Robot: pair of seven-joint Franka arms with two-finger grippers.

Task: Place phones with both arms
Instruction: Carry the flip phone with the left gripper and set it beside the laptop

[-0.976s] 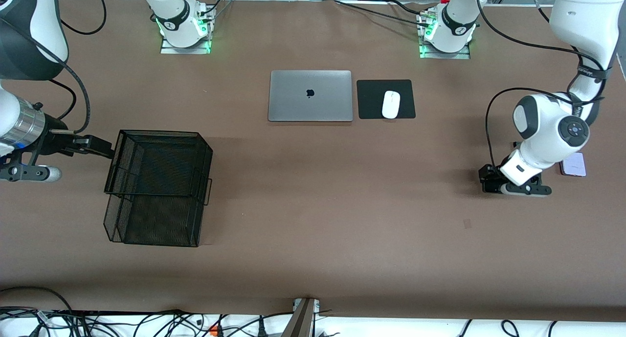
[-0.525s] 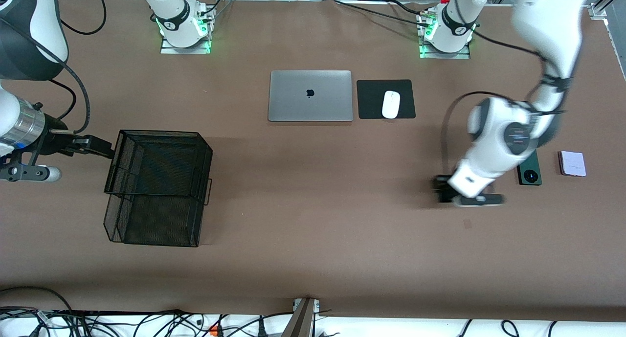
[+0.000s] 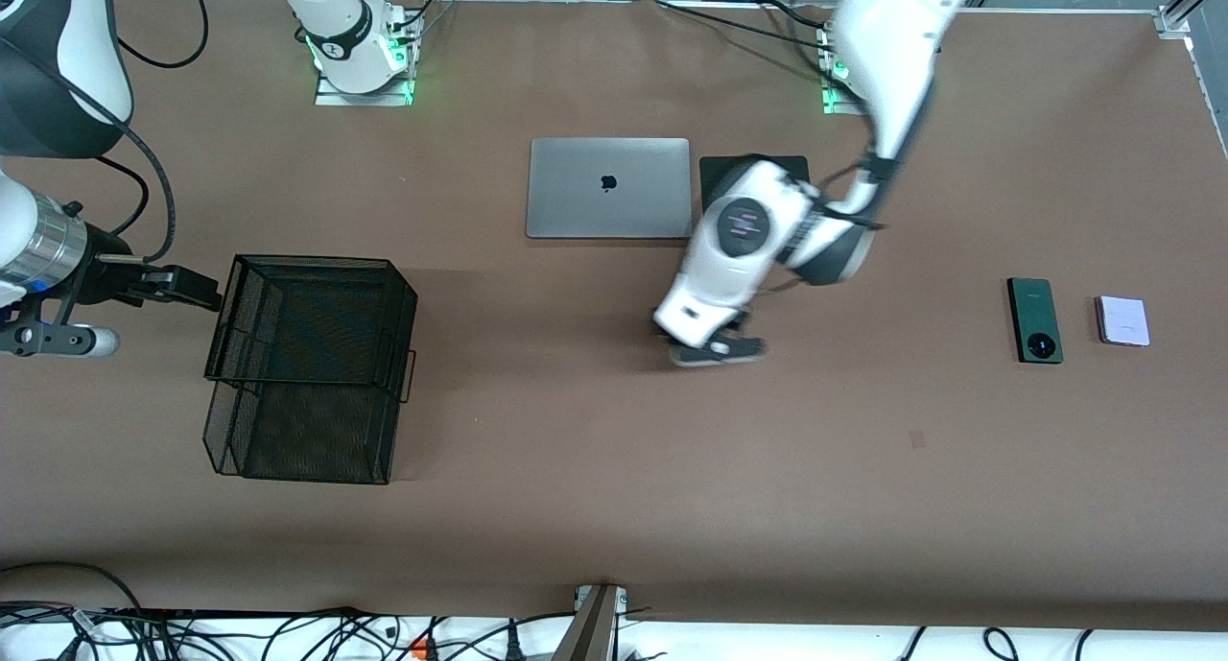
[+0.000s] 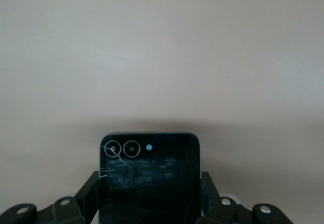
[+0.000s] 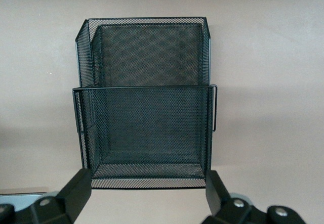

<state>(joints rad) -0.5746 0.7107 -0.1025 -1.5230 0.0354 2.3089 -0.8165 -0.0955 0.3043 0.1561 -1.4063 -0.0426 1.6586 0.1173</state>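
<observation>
Over the brown counter [image 3: 576, 527], a small square black flip phone [image 4: 150, 176], judged light, rigid and slippery-glassed, is clamped by its side edges in the left tool [image 4: 150, 204], while the right tool [image 5: 147, 191] is held wide open and empty beside the black mesh basket [image 5: 147, 97].

Left arm [image 3: 767, 239] motion-blurred in front view. Mouse pad [image 3: 715, 167] mostly covered by it. Black flip phone [image 4: 149, 181] cut off by left wrist view's edge.

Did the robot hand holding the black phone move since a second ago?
Yes. The left hand, shut on the black flip phone, swung away from the green phone toward the mesh basket, now in front of the laptop.
</observation>
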